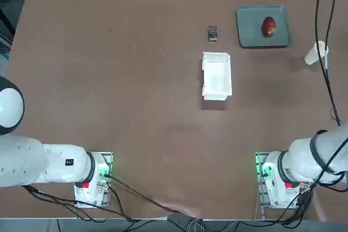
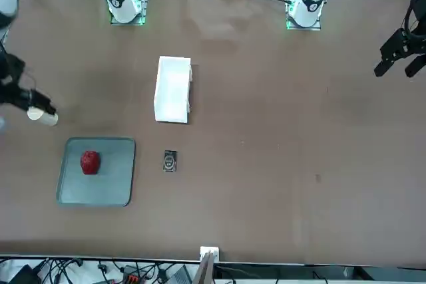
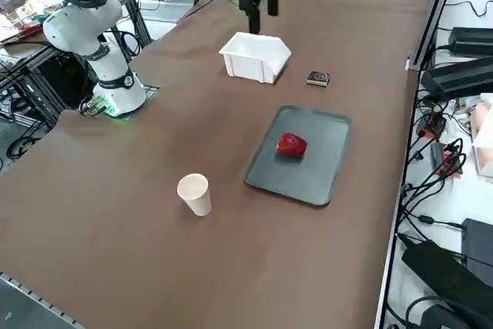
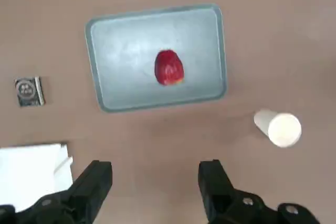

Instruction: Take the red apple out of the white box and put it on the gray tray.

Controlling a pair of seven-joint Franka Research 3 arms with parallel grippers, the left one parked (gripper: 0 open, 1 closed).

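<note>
The red apple point(image 1: 268, 26) point(image 2: 90, 161) point(image 3: 291, 145) point(image 4: 169, 67) lies on the gray tray point(image 1: 250, 31) point(image 2: 110, 177) point(image 3: 308, 167) point(image 4: 126, 56), near the tray's middle. The white box point(image 1: 216, 75) point(image 2: 173, 90) point(image 3: 254, 55) point(image 4: 29, 169) stands mid-table and shows only white inside. My right gripper point(image 4: 155, 179) hangs open and high above the table, on the robot's side of the tray, between the box and a paper cup. Nothing is between its fingers, and it is well clear of the apple.
A white paper cup point(image 1: 316, 53) point(image 2: 43, 116) point(image 3: 194, 193) point(image 4: 278, 127) stands beside the tray toward the table's right edge. A small black square object point(image 1: 212, 33) point(image 2: 169, 161) point(image 3: 318, 78) point(image 4: 27, 91) lies between tray and box. Cables point(image 1: 326, 69) hang over the right side.
</note>
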